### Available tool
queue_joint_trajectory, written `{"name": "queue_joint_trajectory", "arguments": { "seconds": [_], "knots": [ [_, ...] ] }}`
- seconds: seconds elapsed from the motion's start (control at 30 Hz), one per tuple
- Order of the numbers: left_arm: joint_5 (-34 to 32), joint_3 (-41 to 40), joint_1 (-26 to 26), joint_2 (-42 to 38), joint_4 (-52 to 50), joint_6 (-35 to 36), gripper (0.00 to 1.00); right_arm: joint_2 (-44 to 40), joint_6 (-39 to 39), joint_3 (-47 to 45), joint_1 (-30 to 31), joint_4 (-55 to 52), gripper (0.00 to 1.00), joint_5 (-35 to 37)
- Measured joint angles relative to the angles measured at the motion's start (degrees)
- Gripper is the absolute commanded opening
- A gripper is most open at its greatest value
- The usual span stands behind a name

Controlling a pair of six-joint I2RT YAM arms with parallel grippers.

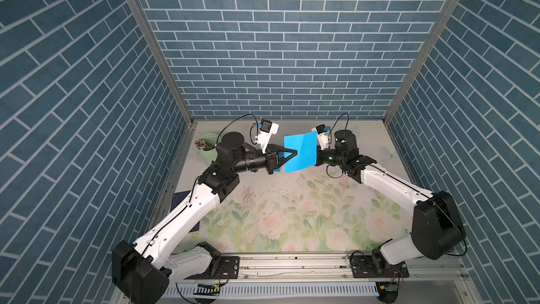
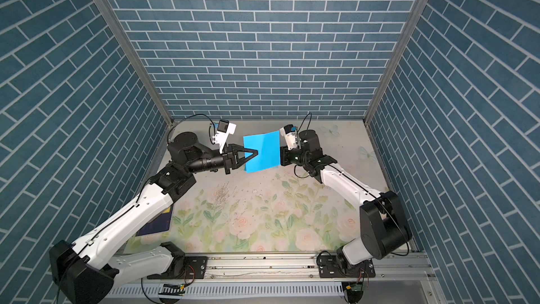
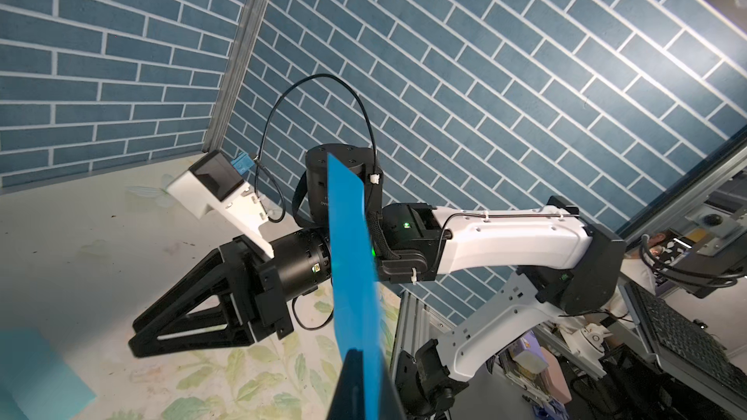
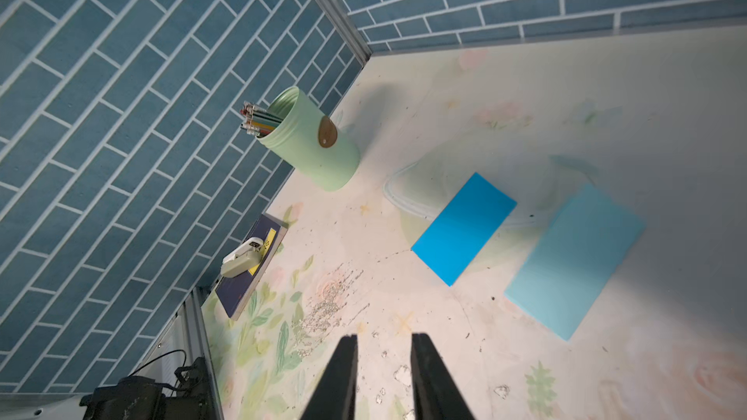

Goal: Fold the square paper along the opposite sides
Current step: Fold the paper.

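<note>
Left gripper [image 3: 357, 361] right up close, clamped tight on one edge of the blue paper [image 1: 305, 153]; the sheet stands up out of those jaws, clear of the table [image 4: 525, 357], looking square and uncreased, though I can't be sure; my read is that one side is pinned so the opposite side can be brought over to meet it. Over to the right gripper [image 4: 384, 339]: a narrow gap between the fingers, nothing in it; in both top views it's hidden under the sheet, at the edge farthest from the left jaws; from the left wrist it points mostly sideways, apart from the paper. Ahead of the right jaws, flat on the table, a bright blue rectangle [image 4: 463, 228] and just beside it a paler blue rectangle [image 4: 574, 260], folded sheets by the look of them; they lie under the working spot and could crowd a landing. Well beyond those fingertips, a green cup [image 4: 319, 151] of pencils; a dark notebook [image 4: 238, 296] with a stapler [image 4: 240, 262] on top; both out of the way, I'd say.
</note>
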Motion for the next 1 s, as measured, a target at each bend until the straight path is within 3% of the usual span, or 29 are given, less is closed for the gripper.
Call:
{"name": "queue_joint_trajectory", "arguments": {
  "seconds": [0.27, 0.47, 0.67, 1.0],
  "knots": [
    [-6.9, -0.8, 5.1, 4.3, -3.7, 3.5, 0.00, -8.3, 3.3, -0.6, -0.3, 4.6, 0.39, -2.3],
    [-8.0, -1.0, 5.4, 4.2, -3.7, 4.0, 0.00, -16.5, 6.4, -4.2, -1.3, 9.1, 0.53, -5.0],
    [-7.6, -1.9, 5.4, 3.4, -3.1, 3.3, 0.00, -16.5, 10.4, -8.8, -0.6, 15.7, 0.57, -9.2],
    [-2.3, -4.7, 5.4, 1.1, 0.3, 1.6, 0.00, -13.3, 13.0, -9.2, 1.8, 25.3, 0.66, -15.4]
  ]
}}
